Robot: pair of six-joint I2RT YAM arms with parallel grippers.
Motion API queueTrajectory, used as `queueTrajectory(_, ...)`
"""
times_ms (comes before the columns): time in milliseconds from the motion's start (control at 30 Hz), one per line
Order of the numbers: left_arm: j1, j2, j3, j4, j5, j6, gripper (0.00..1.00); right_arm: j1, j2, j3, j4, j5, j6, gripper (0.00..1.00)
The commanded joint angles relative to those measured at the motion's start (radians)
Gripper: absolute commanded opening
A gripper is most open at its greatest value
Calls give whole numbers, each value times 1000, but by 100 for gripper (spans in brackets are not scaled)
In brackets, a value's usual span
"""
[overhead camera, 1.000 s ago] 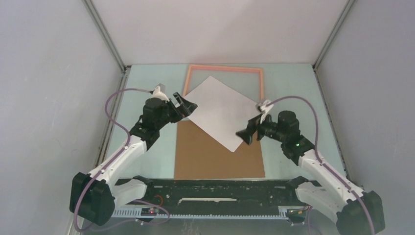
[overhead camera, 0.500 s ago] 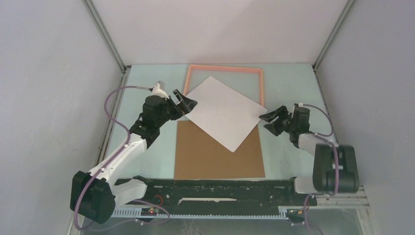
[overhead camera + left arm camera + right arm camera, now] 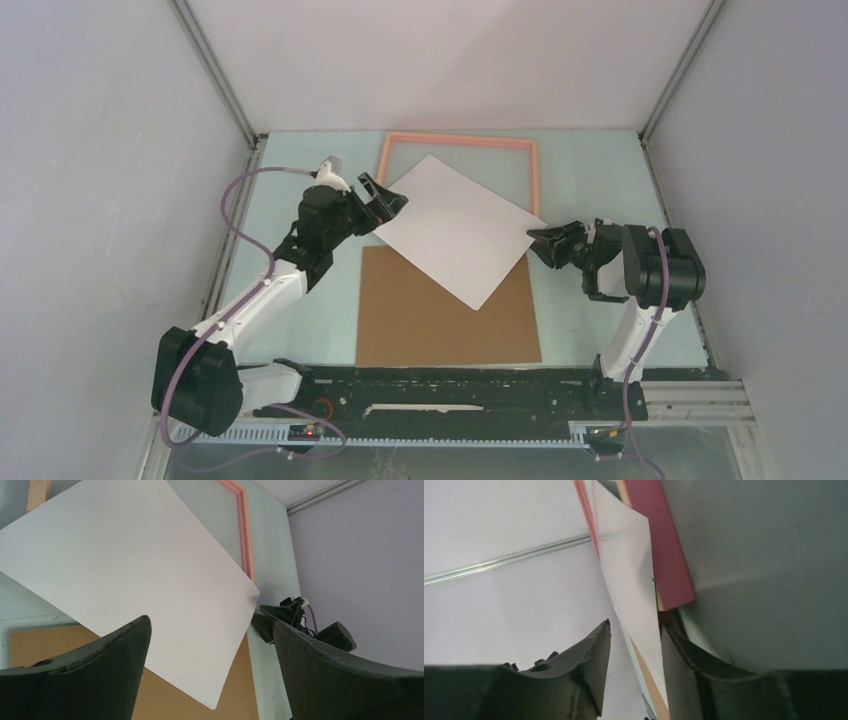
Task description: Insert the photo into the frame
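Pale green table (image 3: pixel 600 170) holds the photo (image 3: pixel 455 225), white side up, askew over the frame (image 3: pixel 460 140) and backing board (image 3: pixel 440 330). One corner sits unpinched between the fingers of your right gripper (image 3: pixel 538 243). Your left gripper (image 3: pixel 385 195) gapes beside the opposite corner. You look mid-grasp: clamp next, then square it.

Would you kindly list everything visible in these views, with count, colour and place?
photo: one, white back up, lying askew over the frame's near edge and the backing board's far edge
frame: one, salmon-pink border, far centre of the table
backing board: one, brown, near centre
table: one, pale green
rail: one, black, near edge
left gripper: one, black, open, by the photo's left side
right gripper: one, black, jaws apart around the photo's right corner
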Motion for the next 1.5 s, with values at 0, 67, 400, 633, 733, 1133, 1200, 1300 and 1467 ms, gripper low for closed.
queueTrajectory(0, 8, -2, 45, 69, 13, -23, 100, -3, 12, 43, 134, -35, 55, 45)
queueTrajectory(67, 7, -5, 44, 71, 13, -25, 100, -2, 9, 47, 126, -36, 48, 34)
queueTrajectory(400, 16, 6, 96, 48, -33, -6, 100, 16, -31, 209, -174, -21, -149, 1)
queueTrajectory(633, 69, 107, 227, 10, -133, 20, 100, -40, 64, 874, -1225, -20, -733, 0)
queueTrajectory(733, 96, 188, 309, 11, -184, 18, 100, -49, 211, 1207, -1526, -43, -853, 0)
queueTrajectory(1133, 124, 522, 599, 23, -290, 55, 100, -41, 565, 1780, -1644, -191, -903, 0)
queueTrajectory(1200, 126, 551, 613, 22, -284, 68, 100, -45, 596, 1826, -1644, -196, -897, 0)
queueTrajectory(1300, 138, 581, 613, 27, -269, 102, 100, -51, 601, 1855, -1628, -178, -896, 0)
queueTrajectory(1467, 157, 633, 600, 39, -271, 128, 100, -49, 430, 1540, -1550, 52, -818, 25)
